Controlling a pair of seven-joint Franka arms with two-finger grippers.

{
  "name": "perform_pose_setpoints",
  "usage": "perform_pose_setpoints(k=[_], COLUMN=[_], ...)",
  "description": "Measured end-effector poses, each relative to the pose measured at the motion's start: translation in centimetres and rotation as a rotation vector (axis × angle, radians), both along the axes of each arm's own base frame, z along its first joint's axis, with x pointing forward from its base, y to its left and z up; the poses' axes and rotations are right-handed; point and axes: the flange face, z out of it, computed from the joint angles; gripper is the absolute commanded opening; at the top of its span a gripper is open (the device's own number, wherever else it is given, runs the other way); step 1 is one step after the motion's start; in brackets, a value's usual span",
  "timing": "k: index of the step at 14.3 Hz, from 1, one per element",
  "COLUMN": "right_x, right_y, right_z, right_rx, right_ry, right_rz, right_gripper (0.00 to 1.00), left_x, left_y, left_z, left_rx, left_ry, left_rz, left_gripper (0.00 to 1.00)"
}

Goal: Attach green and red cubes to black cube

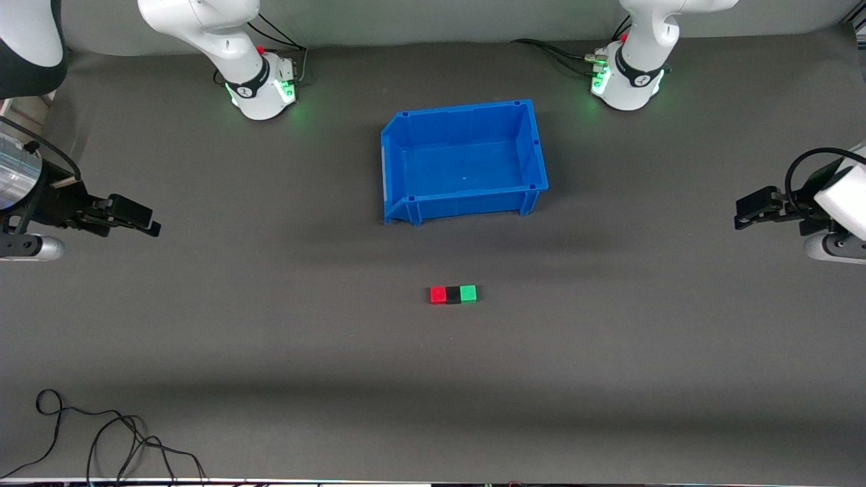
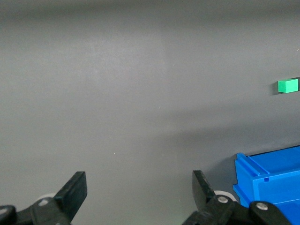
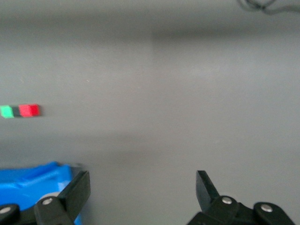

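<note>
I judge the joining done: red cube (image 1: 438, 294), black cube (image 1: 452, 295) and green cube (image 1: 468, 293) sit touching in a row on the counter (image 1: 270, 352). My left tool (image 1: 744, 215) and right tool (image 1: 145, 223) wait at their ends, fingers apart and empty; next I'd only verify the bond.

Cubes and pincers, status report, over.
Left pincer and right pincer open, empty, waiting at table ends. Red cube, black cube, green cube touching in a row, nearer the camera than the bin. Nothing in the way.
</note>
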Motion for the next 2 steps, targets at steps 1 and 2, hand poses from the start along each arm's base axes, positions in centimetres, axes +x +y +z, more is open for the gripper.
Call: perform_pose_setpoints(k=[1, 2], right_x=[-0.10, -0.33], right_y=[0.11, 0.22], right_z=[0.05, 0.13], right_rx=[-0.013, -0.020], right_ry=[0.005, 0.021], right_rz=[0.032, 0.054], right_gripper=[1.00, 1.00], left_x=[0.05, 0.10], left_y=[-0.02, 0.00], left_z=[0.02, 0.05], left_rx=[0.000, 0.000], left_ry=[-0.004, -0.008], left_rz=[0.000, 0.003], left_gripper=[1.00, 1.00])
